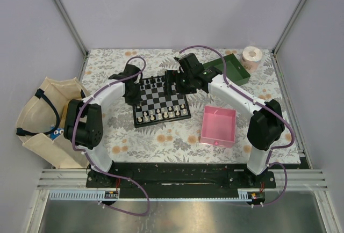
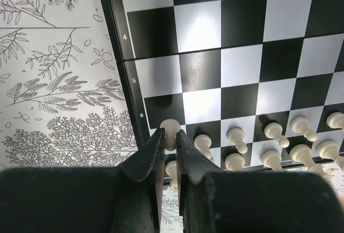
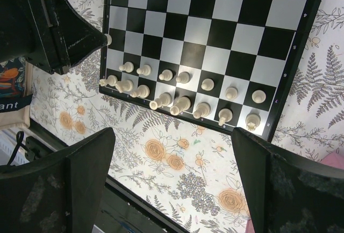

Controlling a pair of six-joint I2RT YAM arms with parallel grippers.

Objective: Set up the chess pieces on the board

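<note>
We see the board (image 1: pixel 157 94) mid-frame on the flowery worktop (image 1: pixel 161 142), cream pieces (image 1: pixel 161 114) lined along its lower edge. Left gripper (image 2: pixel 170 136) is clamped on a cream pawn (image 2: pixel 171 127) at the board's left edge; right gripper (image 3: pixel 172 133) hangs wide open above.

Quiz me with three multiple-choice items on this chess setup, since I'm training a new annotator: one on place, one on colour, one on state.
1. Where does the pink tray lie relative to the board?
A. on its left
B. on its right
C. on top of it

2. What colour is the piece between the left gripper's jaws?
A. black
B. red
C. cream-white

3. How do the right gripper's jaws stand?
A. wide open, empty
B. shut on a piece
C. shut on the tray

Answers:
1 B: the top view shows the tray right of the board.
2 C: the left wrist view shows a pale piece pinched.
3 A: its jaws stand far apart with nothing between.
</note>
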